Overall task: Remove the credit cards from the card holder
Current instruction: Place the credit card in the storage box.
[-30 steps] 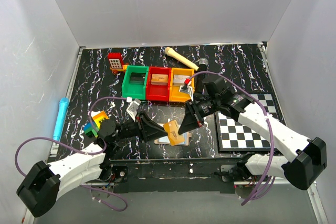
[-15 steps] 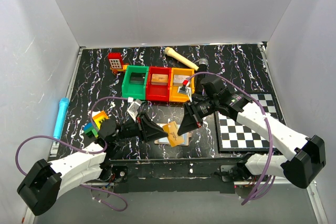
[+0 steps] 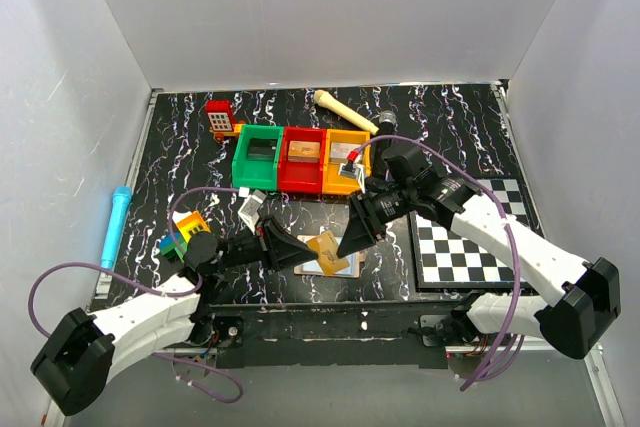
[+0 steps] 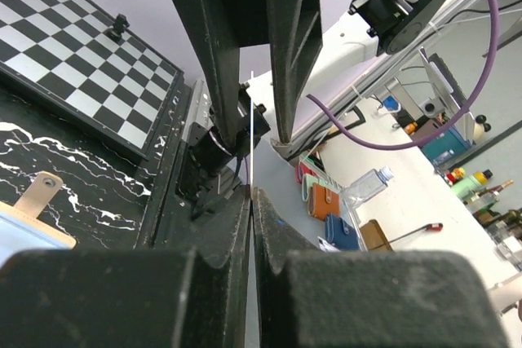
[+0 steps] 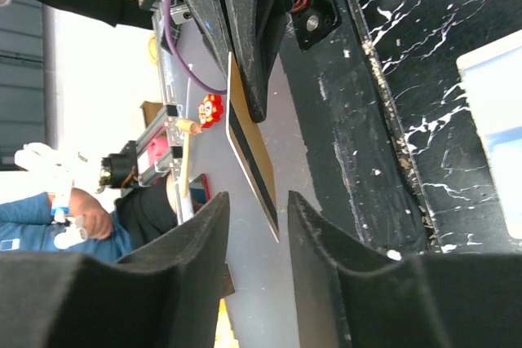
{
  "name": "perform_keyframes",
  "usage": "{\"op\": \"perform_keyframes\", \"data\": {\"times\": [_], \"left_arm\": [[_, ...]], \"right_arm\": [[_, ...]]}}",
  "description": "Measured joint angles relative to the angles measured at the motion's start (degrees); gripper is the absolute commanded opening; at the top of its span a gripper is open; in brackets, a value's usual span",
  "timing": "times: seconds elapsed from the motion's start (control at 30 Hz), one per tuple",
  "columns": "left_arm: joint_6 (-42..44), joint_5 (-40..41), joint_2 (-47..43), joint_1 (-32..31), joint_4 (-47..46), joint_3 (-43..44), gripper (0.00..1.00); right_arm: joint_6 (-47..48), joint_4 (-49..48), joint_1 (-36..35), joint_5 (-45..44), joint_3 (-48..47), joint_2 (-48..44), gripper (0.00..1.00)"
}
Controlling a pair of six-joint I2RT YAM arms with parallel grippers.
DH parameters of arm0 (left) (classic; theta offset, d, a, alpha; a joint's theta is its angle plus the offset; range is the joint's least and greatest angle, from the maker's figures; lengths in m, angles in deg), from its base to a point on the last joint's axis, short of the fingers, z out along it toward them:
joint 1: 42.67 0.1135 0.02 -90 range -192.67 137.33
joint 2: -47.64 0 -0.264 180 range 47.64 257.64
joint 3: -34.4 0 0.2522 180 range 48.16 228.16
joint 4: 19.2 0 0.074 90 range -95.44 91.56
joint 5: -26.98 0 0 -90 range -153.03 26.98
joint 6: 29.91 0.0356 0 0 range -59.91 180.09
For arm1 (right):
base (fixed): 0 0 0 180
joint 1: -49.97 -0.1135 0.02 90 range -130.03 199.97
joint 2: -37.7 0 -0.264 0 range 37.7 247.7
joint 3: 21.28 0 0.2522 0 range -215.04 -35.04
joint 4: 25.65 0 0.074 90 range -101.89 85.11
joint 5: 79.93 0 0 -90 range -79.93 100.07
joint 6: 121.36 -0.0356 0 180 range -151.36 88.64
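Note:
The card holder (image 3: 332, 267) lies open near the table's front edge, pale blue inside with a tan flap. It also shows in the left wrist view (image 4: 18, 232) and the right wrist view (image 5: 499, 120). My left gripper (image 3: 306, 248) is shut on a credit card (image 3: 325, 243) and holds it high above the holder. The card shows edge-on as a thin white line in the left wrist view (image 4: 251, 120). In the right wrist view the card (image 5: 249, 146) is gold with a dark stripe. My right gripper (image 3: 348, 244) is open, one finger on each side of the card's free end.
Green (image 3: 258, 154), red (image 3: 302, 155) and orange (image 3: 344, 160) bins stand in a row behind the grippers. A checkered board (image 3: 470, 239) lies at the right. A blue microphone (image 3: 115, 224) lies at the left edge, coloured blocks (image 3: 181, 233) near the left arm.
Both grippers and the card have hardly moved over the holder. The card still shows about as wide from above. The right gripper has just opened around it.

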Motion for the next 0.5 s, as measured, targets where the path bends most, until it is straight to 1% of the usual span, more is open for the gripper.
{"op": "perform_keyframes", "data": {"times": [0.07,0.1,0.23,0.3,0.37,0.5], "left_arm": [[0.57,1.62,-1.84,0.0,1.4,-0.52,0.0],[0.96,2.6,-3.04,0.0,2.6,-0.74,0.0],[3.04,7.5,-8.2,0.09,8.37,-0.81,0.0],[4.07,10.6,-10.1,0.44,11.8,-0.63,0.0],[4.52,13.38,-10.64,1.11,14.21,-0.28,0.0],[4.33,21.97,-9.16,3.34,19.74,2.45,0.0]], "right_arm": [[-0.15,0.59,-0.07,-1.07,-0.48,0.0,0.55],[-0.04,1.11,-0.04,-1.79,-0.9,0.0,0.66],[0.48,3.82,0.7,-5.7,-3.28,-0.11,0.68],[0.48,4.72,1.31,-9.14,-4.0,-0.74,0.69],[0.46,5.9,1.79,-14.01,-4.11,-2.43,0.69],[-0.02,6.73,2.14,-24.02,-3.74,-8.52,0.68]]}}
